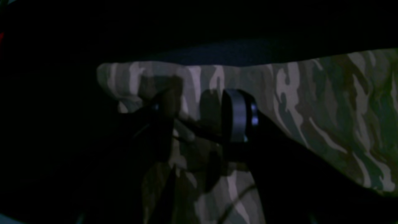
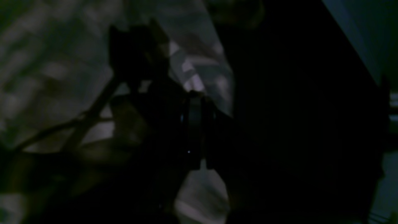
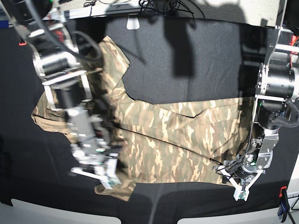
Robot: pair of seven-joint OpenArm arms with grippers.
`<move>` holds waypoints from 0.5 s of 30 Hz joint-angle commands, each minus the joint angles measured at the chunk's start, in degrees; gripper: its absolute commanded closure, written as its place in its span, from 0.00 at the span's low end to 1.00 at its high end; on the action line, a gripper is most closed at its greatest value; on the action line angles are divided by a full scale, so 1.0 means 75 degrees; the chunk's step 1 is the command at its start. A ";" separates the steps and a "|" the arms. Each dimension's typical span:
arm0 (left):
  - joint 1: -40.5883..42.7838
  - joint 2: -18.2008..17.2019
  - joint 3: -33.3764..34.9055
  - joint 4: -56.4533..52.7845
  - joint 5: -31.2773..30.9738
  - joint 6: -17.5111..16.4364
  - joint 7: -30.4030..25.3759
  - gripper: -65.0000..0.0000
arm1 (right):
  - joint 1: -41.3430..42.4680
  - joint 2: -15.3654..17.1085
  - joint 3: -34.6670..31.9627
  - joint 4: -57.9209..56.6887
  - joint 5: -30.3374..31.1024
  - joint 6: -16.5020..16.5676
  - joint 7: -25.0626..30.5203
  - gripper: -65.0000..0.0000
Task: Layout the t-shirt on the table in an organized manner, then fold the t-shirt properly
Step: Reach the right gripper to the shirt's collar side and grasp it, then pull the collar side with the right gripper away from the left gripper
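Across the table (image 3: 187, 51) the t-shirt (image 3: 177, 140) stretches sideways, right tool (image 3: 110, 179) pinching its shoulder, left tool (image 3: 240, 179) spread.

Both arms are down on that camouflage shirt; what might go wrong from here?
1. The right gripper looks shut on the t-shirt near its front corner; a thin pinch might slip when lifted.
2. The left gripper stands open at the opposite edge, so a pull from one side alone may drag the shirt askew across the table.
3. The far sleeve area lies fairly flat; more tugging might bunch it.
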 commanded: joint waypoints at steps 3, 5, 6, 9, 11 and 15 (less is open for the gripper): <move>-0.0297 -0.0044 -0.0029 0.0128 -0.0058 0.0032 -0.0204 0.64 | 0.0315 0.0522 0.0032 0.0143 -0.0064 -0.0175 0.0041 1.00; -0.0297 -0.0044 -0.0029 0.0128 -0.0058 0.0032 -0.0204 0.64 | 0.0315 0.0874 0.0032 0.0143 -0.0061 -0.0323 0.0029 1.00; -0.0297 -0.0044 -0.0029 0.0128 -0.0058 0.0032 -0.0204 0.64 | 0.0318 0.1046 0.0032 0.0143 -0.0058 -0.0370 0.0023 1.00; -0.0297 -0.0041 -0.0026 0.0128 -0.0058 0.0032 -0.0204 0.64 | 0.0399 0.1507 0.0032 0.0143 0.0058 -0.0382 -0.0026 1.00; -0.0297 -0.0041 -0.0029 0.0128 -0.0058 0.0032 -0.0204 0.64 | 0.0501 0.1725 0.0032 0.0143 0.0245 -0.0379 -0.0050 1.00; -0.0297 -0.0044 -0.0029 0.0128 -0.0058 0.0032 -0.0201 0.64 | 0.0819 0.1923 0.0032 0.0143 0.0513 -0.0379 -0.0108 1.00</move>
